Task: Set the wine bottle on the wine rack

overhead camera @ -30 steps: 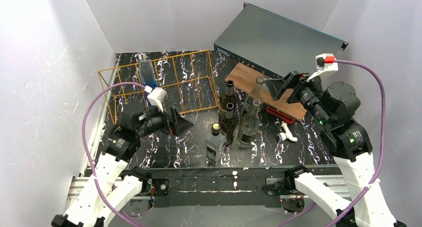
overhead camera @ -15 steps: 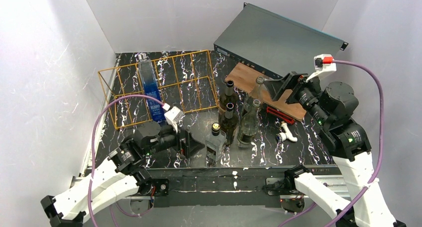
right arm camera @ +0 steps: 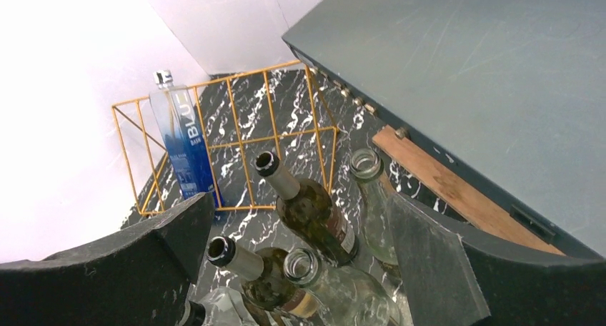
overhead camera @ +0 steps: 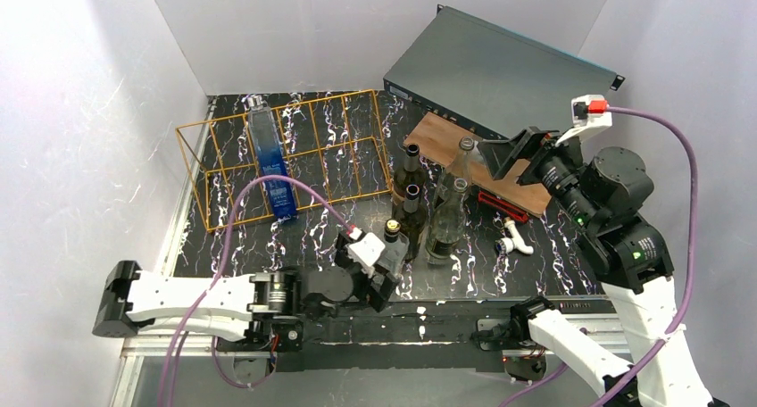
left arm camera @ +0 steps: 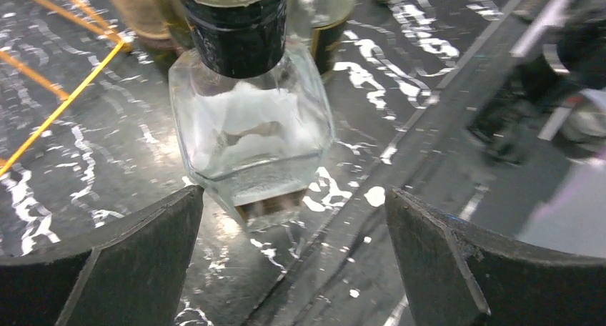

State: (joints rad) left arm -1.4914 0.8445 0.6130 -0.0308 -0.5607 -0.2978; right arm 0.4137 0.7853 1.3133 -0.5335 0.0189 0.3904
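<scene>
The left arm lies low along the near edge of the black marbled tabletop, its left gripper open wide. A squat clear bottle with a black cap stands upright just ahead of the fingers, level with the gap between them and touching neither.

The wine rack, a low orange-gold wire frame, sits at the back left of the tabletop. A tall blue bottle rests across it, cap toward the rear wall.

Just behind the squat bottle, at the centre, stand two dark bottles and two taller clear bottles, all upright and uncapped, close to the rack's right end.

At right, the raised right arm holds the right gripper above this cluster, open, with nothing between its fingers.

A flat wooden board lies beyond the bottles, against a grey metal case tilted on the back wall. A red object and a white pipe fitting lie on the tabletop to the right.
</scene>
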